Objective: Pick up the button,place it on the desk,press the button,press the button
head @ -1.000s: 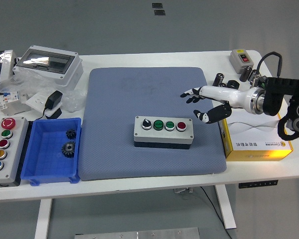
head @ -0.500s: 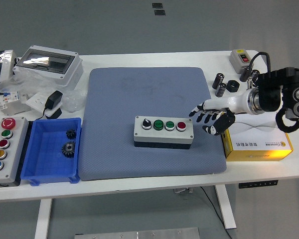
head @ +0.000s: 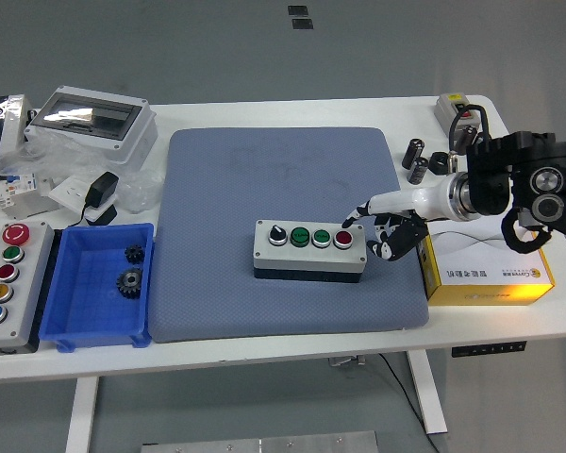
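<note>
In the blue bin (head: 80, 319) — two gears (head: 130, 271), beside button box (head: 309, 249)

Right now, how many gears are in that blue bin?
2, both in the blue bin: a smaller gear near its back wall and a larger gear just in front. None looks hidden.

Right arm (head: 533, 184) cut by right edge; fingertip contact with red button (head: 343, 239) unclear.

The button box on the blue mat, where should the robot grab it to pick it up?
Grab the button box across its long front and back sides, coming down from above. It lies flat on the mat, and those sides are closest together, clear of the buttons on top.
</note>
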